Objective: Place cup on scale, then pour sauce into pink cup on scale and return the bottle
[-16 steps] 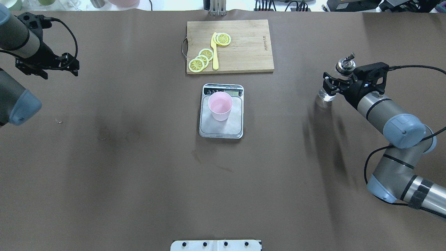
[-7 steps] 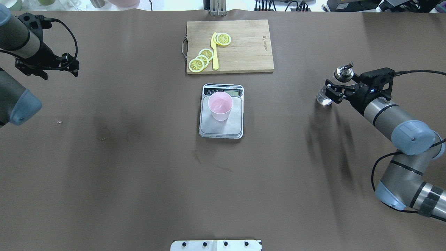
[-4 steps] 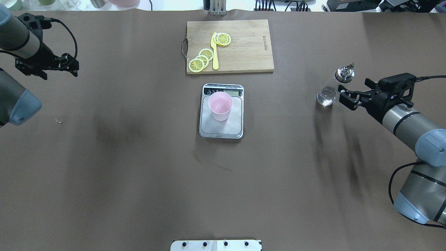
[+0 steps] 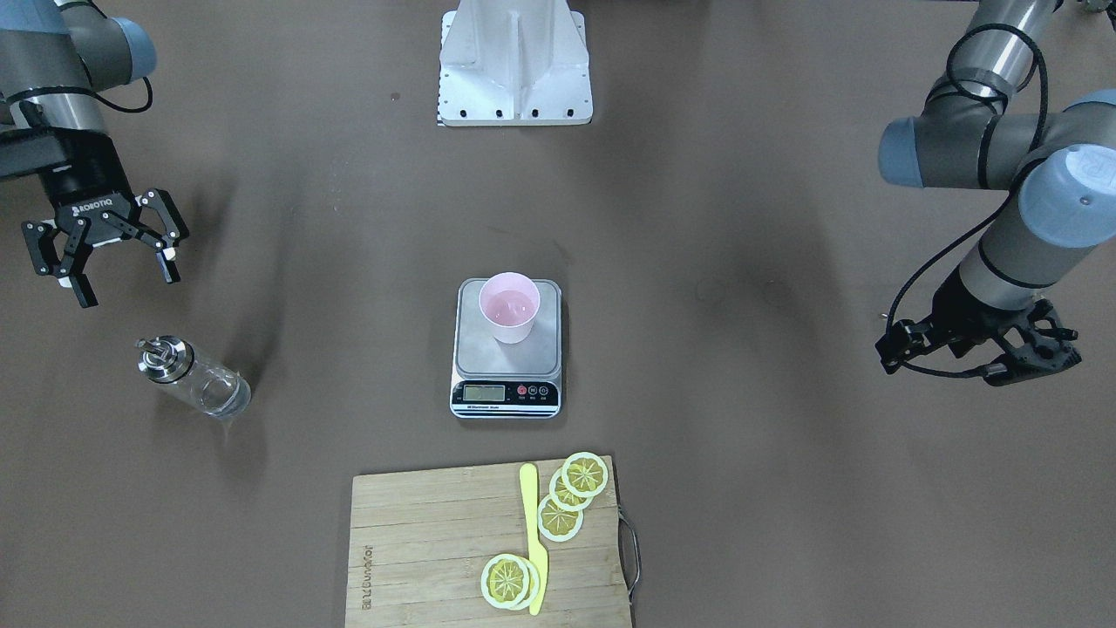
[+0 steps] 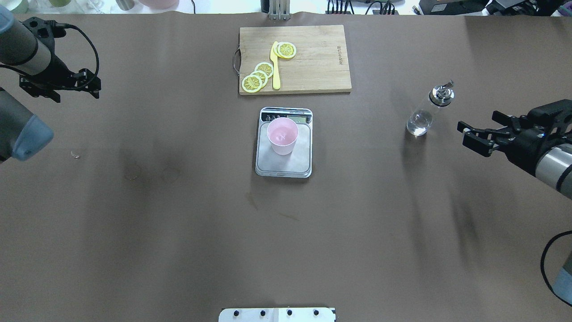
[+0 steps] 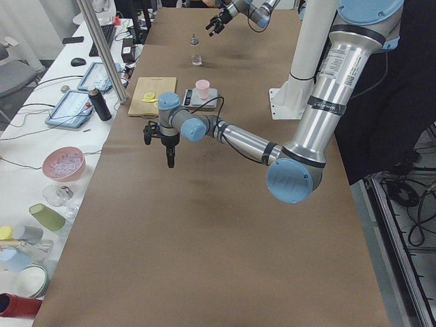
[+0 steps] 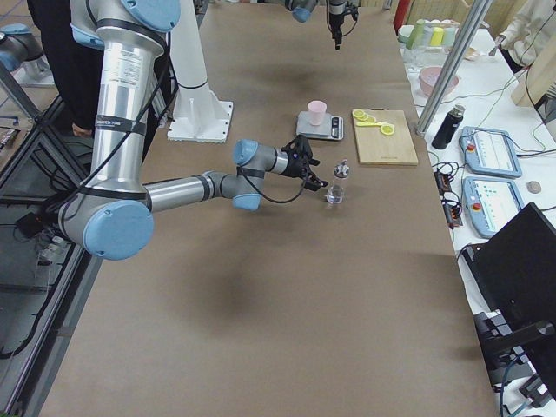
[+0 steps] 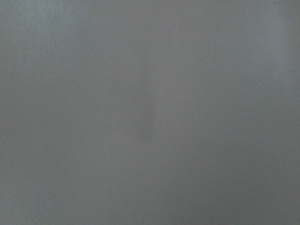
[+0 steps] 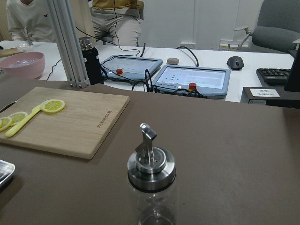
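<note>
The pink cup [image 5: 282,134] [image 4: 510,305] stands upright on the silver scale [image 5: 301,156] [image 4: 471,349] at the table's middle, and its inside glistens. The glass bottle [image 5: 424,116] [image 4: 196,379] with its silver pourer stands alone on the table to the right, holding a little clear sauce at its base. My right gripper [image 5: 469,136] [image 4: 122,279] is open and empty, well clear of the bottle on the robot's side. The right wrist view looks at the bottle's cap [image 9: 151,166] from close by. My left gripper [image 5: 85,85] [image 4: 976,349] hangs over the far left of the table; it is open and empty.
A wooden cutting board [image 5: 313,58] [image 4: 418,541] with lemon slices [image 5: 259,76] and a yellow knife [image 5: 275,67] lies beyond the scale. The white robot base [image 4: 514,61] sits at the near edge. Tablets, a dark flask and seated people are past the far edge.
My right gripper opened, let go of the bottle and drew back to the right. The bottle stays standing where it was set. The left arm, cup and scale have not moved.
</note>
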